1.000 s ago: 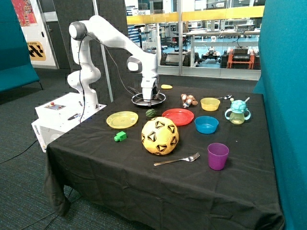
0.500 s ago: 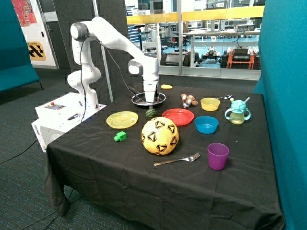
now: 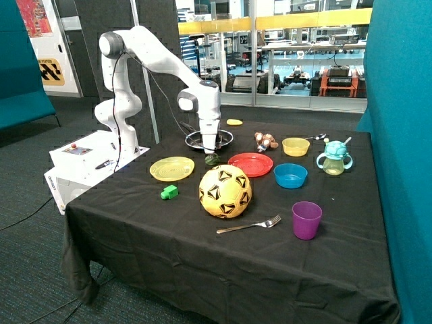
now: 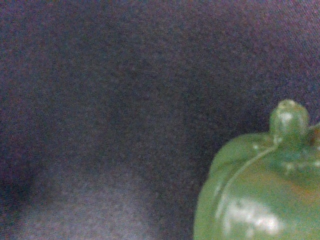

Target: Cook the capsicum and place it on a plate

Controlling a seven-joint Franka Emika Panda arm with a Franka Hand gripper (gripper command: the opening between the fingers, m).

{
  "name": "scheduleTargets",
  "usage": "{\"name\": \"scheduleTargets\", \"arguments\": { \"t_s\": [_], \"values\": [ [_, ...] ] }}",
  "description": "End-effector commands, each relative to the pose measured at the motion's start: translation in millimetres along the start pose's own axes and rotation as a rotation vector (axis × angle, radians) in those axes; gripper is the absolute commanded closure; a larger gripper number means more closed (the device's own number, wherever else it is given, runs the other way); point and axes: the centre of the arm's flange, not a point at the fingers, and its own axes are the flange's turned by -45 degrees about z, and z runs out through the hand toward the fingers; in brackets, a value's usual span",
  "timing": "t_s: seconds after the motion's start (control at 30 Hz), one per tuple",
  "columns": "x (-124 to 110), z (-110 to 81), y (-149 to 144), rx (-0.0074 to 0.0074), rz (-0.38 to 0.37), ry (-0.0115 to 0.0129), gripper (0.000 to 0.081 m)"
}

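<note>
The capsicum point(image 3: 213, 160), small, dark green and lobed, sits on the black tablecloth between the yellow plate and the red plate point(image 3: 250, 164). My gripper point(image 3: 210, 151) hangs straight down, right over the capsicum and close to its top. In the wrist view the capsicum point(image 4: 260, 190) fills one corner, stem up, with bare cloth around it. A round dark pan with a metal rim point(image 3: 209, 139) stands just behind the gripper. The red plate holds nothing.
A yellow plate point(image 3: 171, 168), a bright green blocky toy point(image 3: 169, 192) and a yellow ball point(image 3: 225, 191) lie in front. A blue bowl point(image 3: 290, 175), yellow bowl point(image 3: 295, 146) and sippy cup point(image 3: 334, 158) are to the right of the red plate; a purple cup point(image 3: 306, 220) and fork point(image 3: 250, 225) are nearer the front.
My gripper has moved down a little, and still stands over the capsicum. The capsicum has not moved.
</note>
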Motion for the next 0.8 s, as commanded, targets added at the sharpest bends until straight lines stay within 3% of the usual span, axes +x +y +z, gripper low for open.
{"name": "scheduleTargets", "arguments": {
  "t_s": [0.0,0.6,0.77],
  "values": [
    [3.5,11.0,8.1,0.0013,0.005,-0.0012,0.0057],
    [7.3,23.5,-1.4,0.0013,0.000,-0.0012,0.0080],
    [8.9,23.2,-9.1,0.0013,-0.011,-0.0012,0.0125]
  ]
}}
